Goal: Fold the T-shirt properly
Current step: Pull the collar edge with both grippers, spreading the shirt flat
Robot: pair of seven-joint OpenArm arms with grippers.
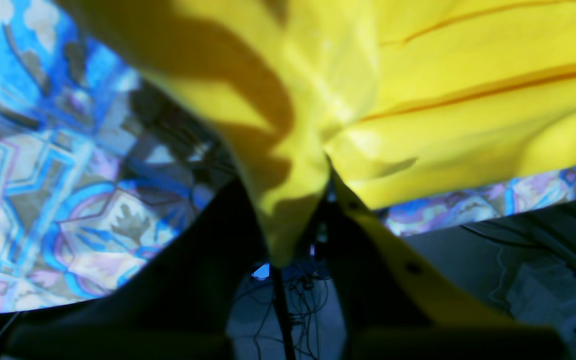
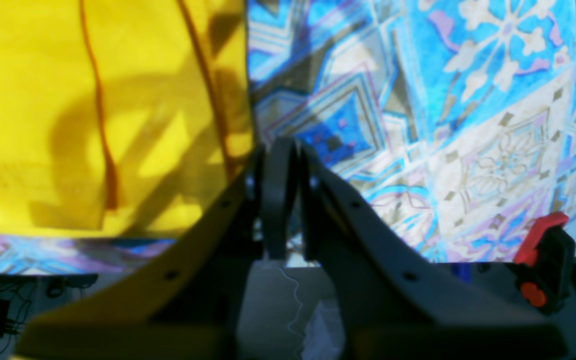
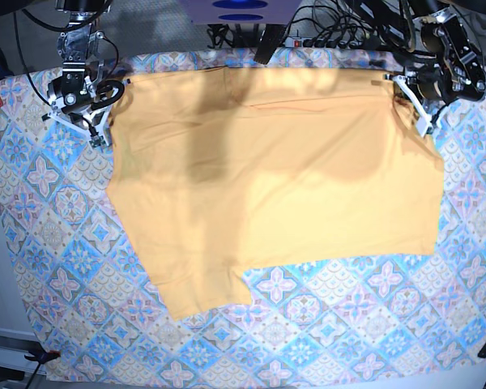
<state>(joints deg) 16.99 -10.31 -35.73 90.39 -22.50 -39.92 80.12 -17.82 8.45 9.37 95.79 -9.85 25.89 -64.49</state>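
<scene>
The mustard T-shirt [image 3: 267, 162] lies spread wide on the patterned tablecloth [image 3: 348, 324], with one part reaching toward the front left. My left gripper [image 3: 417, 101] is at the shirt's far right corner. In the left wrist view it [image 1: 293, 240] is shut on a bunched fold of the T-shirt [image 1: 468, 100]. My right gripper [image 3: 97, 109] is at the shirt's far left corner. In the right wrist view its fingers [image 2: 278, 150] are pressed together just beside the shirt's edge [image 2: 68, 125], with no fabric seen between them.
Cables and a power strip [image 3: 324, 24] lie behind the table's far edge. A red-and-black clamp [image 2: 538, 250] sits on the table edge near my right gripper. The tablecloth shows bare along the front and both sides of the shirt.
</scene>
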